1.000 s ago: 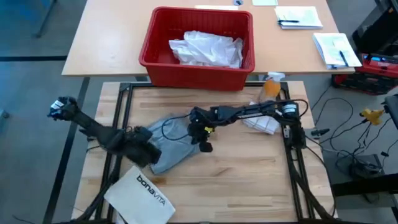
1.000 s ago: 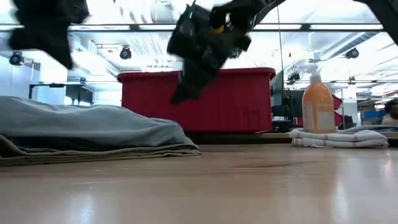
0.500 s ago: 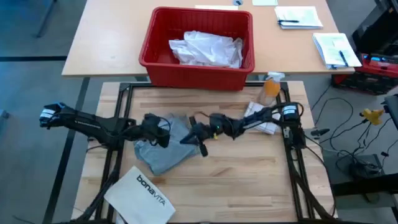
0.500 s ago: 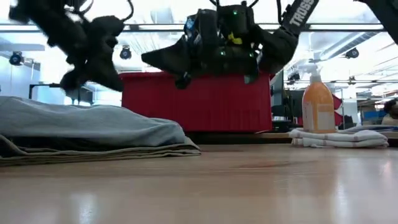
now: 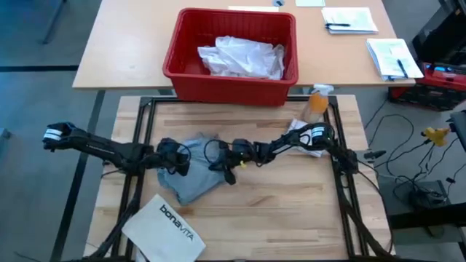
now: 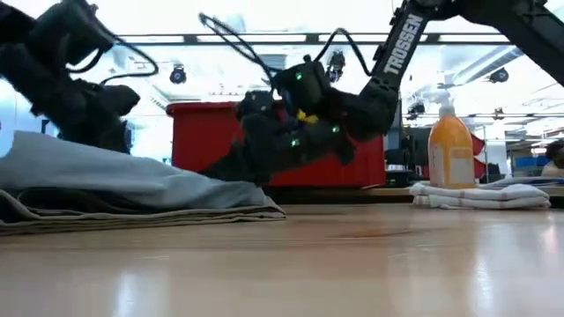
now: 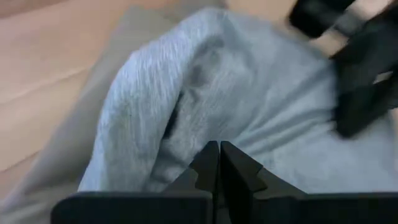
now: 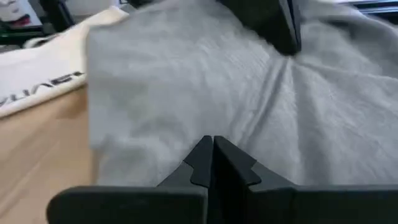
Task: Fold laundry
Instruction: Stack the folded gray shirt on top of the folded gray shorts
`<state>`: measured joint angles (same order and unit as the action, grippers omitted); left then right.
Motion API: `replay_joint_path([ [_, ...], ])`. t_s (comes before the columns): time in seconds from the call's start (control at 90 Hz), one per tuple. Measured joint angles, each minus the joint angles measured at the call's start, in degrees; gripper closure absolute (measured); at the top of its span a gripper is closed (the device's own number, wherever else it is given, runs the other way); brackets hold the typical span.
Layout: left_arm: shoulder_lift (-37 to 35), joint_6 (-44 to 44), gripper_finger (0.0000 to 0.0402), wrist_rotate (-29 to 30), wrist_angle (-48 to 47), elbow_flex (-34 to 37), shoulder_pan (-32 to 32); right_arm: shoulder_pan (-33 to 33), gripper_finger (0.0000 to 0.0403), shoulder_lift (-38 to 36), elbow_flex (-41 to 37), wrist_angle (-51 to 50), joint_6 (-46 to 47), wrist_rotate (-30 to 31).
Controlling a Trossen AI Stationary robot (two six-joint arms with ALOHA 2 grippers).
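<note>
Wooden table [image 5: 291, 204] carries the work. Left gripper [image 7: 219, 163]: fingers pressed together with cloth between them, tips low over the grey T-shirt [image 5: 195, 173]. Right gripper [image 8: 211, 158]: fingers likewise together, at the shirt's opposite edge. The shirt lies bunched on a tan garment [image 6: 132, 217], long axis running diagonally from beside the grippers toward the white bag [image 5: 166, 227]. The tan piece shows only as an edge beneath the shirt. Beyond the shirt stands a red bin [image 5: 231, 54] holding a white shirt [image 5: 242, 57], its shape hard to make out.
</note>
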<state>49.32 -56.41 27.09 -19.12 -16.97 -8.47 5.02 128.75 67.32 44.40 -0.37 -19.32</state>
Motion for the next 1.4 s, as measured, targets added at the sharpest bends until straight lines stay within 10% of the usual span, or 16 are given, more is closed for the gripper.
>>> replay_joint_path([
  [0.811, -3.8, 9.8, 0.0402, 2.3, -2.5, -4.2, 0.3, 2.5, 0.0403, -2.1, -3.7, 2.5, -1.3, 1.2],
  [1.111, -0.7, -9.7, 0.0402, -2.1, -2.4, 4.1, 0.0, 2.2, 0.0403, -0.7, -4.0, 1.6, 0.4, -0.4],
  [1.4, -4.0, 0.6, 0.0402, -2.7, -1.0, -4.4, -0.5, 2.0, 0.0403, -8.9, -3.4, 1.6, -3.4, -5.9],
])
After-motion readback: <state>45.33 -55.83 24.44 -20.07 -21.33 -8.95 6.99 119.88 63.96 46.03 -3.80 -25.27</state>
